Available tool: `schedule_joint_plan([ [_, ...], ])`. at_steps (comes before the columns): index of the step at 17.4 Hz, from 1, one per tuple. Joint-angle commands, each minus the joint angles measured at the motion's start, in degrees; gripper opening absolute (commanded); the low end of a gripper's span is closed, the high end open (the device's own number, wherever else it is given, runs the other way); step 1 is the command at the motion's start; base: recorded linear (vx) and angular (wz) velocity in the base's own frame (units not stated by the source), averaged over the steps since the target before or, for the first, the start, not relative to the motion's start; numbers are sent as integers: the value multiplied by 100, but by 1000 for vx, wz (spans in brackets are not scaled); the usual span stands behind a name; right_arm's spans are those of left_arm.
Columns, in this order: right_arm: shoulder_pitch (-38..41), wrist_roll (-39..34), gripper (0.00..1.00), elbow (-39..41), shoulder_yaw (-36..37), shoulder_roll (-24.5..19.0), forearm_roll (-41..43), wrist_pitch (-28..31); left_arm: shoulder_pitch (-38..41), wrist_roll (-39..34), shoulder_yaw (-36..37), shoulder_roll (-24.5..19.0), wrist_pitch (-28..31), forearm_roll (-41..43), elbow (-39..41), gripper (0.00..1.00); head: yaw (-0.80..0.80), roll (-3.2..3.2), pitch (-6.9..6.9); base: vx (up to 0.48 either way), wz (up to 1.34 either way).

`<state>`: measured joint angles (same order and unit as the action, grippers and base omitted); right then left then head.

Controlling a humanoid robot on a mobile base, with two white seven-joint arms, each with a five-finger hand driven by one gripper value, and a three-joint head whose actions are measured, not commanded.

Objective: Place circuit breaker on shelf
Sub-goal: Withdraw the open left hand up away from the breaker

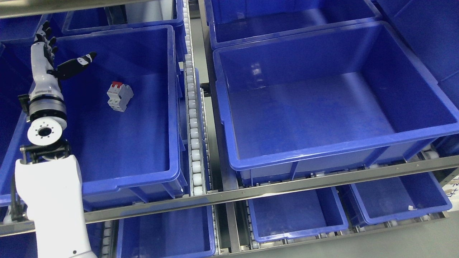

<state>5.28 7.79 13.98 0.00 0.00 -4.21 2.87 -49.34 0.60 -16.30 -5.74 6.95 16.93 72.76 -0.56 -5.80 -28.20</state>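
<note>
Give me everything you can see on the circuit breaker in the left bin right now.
The circuit breaker is a small white-grey block, plastic by its look, with a red switch at its upper end. It lies tilted on the floor of the left blue bin, clear of the walls. Nothing touches it; the left hand hangs open to its upper left.

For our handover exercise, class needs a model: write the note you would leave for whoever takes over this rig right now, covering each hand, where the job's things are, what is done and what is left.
Left hand: open, fingers spread, holding nothing, raised over the left edge of the left blue bin.
Right hand: not in view.
Circuit breaker: lying on the floor of the left blue bin, apart from the hand, red switch at its upper end.
Large right bin on the same shelf level shows nothing inside.
Done: the breaker sits in a bin on the shelf rack, released.
Left: probably only drawing the left arm back; check the placement is the intended one.
</note>
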Motion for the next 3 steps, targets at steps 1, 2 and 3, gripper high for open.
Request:
schedule_joint_plan([
  [1, 0, -6, 100, 0, -114, 100, -1, 170, 382, 19, -189, 108, 25, -32, 1671, 100, 0, 0, 0, -45, 55],
  [2, 0, 3, 100, 0, -114, 100, 8, 170, 408, 19, -180, 117, 25, -23, 1671, 100, 0, 0, 0, -45, 55],
  [3, 0, 3, 100, 0, -114, 100, -1, 170, 425, 19, -189, 117, 25, -32, 1680, 100, 0, 0, 0, -47, 52],
])
